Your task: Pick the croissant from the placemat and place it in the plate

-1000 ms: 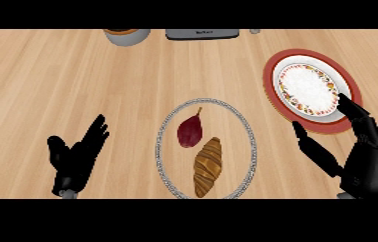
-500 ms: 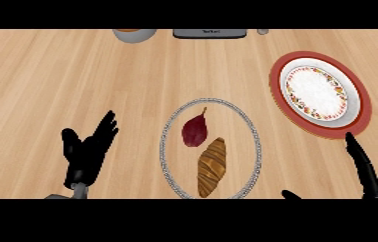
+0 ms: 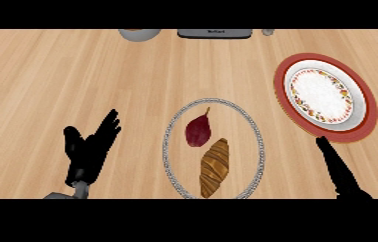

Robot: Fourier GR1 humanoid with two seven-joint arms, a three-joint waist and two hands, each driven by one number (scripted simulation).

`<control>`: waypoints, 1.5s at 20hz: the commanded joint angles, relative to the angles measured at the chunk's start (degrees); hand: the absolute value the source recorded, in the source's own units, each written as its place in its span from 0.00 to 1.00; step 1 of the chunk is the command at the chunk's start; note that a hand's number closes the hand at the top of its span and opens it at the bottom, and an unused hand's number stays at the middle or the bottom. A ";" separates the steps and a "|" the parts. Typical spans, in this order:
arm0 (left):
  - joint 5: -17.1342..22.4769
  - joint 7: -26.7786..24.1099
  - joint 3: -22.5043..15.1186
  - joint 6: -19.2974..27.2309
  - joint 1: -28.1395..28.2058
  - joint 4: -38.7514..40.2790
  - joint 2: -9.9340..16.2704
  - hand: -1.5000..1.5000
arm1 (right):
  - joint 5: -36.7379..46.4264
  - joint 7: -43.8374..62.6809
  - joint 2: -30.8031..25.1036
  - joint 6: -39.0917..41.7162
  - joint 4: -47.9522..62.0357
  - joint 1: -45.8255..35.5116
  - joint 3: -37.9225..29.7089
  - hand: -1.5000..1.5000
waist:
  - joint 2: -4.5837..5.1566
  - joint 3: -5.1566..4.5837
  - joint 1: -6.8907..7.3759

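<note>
Two black hands show near the front edge of the wooden counter (image 3: 88, 86). The left hand (image 3: 87, 151) is by the front left corner, with its fingers straight and spread wide, holding nothing. The right hand (image 3: 341, 172) is by the front right corner, and only straight, long fingers show there, holding nothing too.

Between the hands lies a see-through placemat (image 3: 171, 151) with a silver rim. The brown croissant (image 3: 214, 167) is on it, on the side near the front edge. A dark red, leaf-shaped thing (image 3: 198, 131) lies just behind the croissant.

Over by the right edge is a white plate (image 3: 322, 93) with a dotted rim. It sits on a round red mat (image 3: 289, 103).

At the back edge are a grey bowl (image 3: 140, 34), a flat dark thing (image 3: 214, 33), and a small grey thing (image 3: 267, 32).
</note>
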 commanded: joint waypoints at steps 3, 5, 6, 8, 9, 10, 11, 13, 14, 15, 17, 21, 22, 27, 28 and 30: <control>-1.28 -0.42 -0.71 -0.07 1.47 -0.84 -1.07 0.50 | 13.04 16.49 12.78 9.99 6.21 -13.30 10.24 0.00 | -0.11 0.19 0.33; -1.27 0.12 0.38 0.84 -0.01 0.50 -1.81 0.50 | 16.42 21.31 18.17 12.77 9.67 -17.55 11.39 0.00 | -0.09 0.19 0.14; -1.33 -1.93 1.08 -0.13 -1.36 3.10 -2.15 0.50 | 18.96 23.23 20.77 14.16 10.87 -19.29 12.84 0.00 | -0.07 0.17 -0.10; -0.95 0.43 1.97 -1.14 -3.64 4.12 -1.66 0.50 | 18.58 25.86 23.39 18.57 11.65 -21.99 10.73 0.00 | -0.07 0.20 -0.37; 1.34 -1.98 3.25 -4.76 2.43 0.16 1.47 0.50 | 20.00 25.57 24.79 17.36 13.88 -20.40 12.36 0.00 | -0.19 0.22 0.09; -0.79 -1.87 2.28 -2.03 -0.43 2.70 -1.16 0.50 | 18.82 22.69 26.06 14.74 19.01 -19.24 12.08 0.00 | -0.07 0.25 -0.27; -0.72 -4.50 3.10 -3.18 -0.06 5.21 -2.03 0.50 | 15.24 20.97 25.39 17.18 17.09 -19.93 9.17 0.00 | -0.08 0.26 -0.50; -3.11 -1.04 0.74 0.70 1.08 1.02 -3.42 0.50 | 17.30 18.97 29.49 12.80 23.62 -19.01 11.89 0.00 | -0.12 0.29 -0.32; -3.15 -0.28 0.85 0.25 0.59 1.21 -3.58 0.50 | 17.28 20.92 30.11 16.64 21.58 -19.52 11.98 0.00 | -0.15 0.28 -0.49; -4.32 -1.25 1.13 0.97 -2.25 4.23 -5.56 0.50 | 17.26 20.44 30.33 16.80 19.76 -18.73 11.39 0.00 | -0.15 0.28 -0.76; -1.98 -1.23 2.88 -2.90 3.38 -0.53 -1.92 0.50 | 18.97 20.31 32.83 15.26 22.46 -18.46 12.38 0.00 | -0.20 0.28 -0.47; -1.72 3.65 5.48 -4.43 1.15 -3.48 0.30 0.50 | 19.52 15.95 32.25 13.84 25.61 -16.33 10.93 0.00 | -0.21 0.30 -0.54; -4.64 -0.41 2.92 -1.89 0.99 0.75 -5.04 0.50 | 21.78 19.44 33.83 14.64 26.81 -19.54 12.13 0.00 | -0.17 0.28 -0.62; -4.02 -0.02 4.39 -4.26 0.33 2.86 -4.15 0.50 | 23.60 24.44 33.93 15.77 30.13 -21.41 13.17 0.00 | -0.17 0.27 -0.59; -4.43 -1.23 3.71 -4.09 4.21 -1.18 -3.63 0.50 | 22.80 24.76 33.94 13.08 33.55 -23.41 12.67 0.00 | -0.18 0.28 -0.19; -4.99 -0.04 5.08 -3.56 2.85 -0.39 -3.37 0.50 | 24.57 20.26 33.37 14.57 30.75 -17.43 10.60 0.00 | -0.21 0.28 -0.70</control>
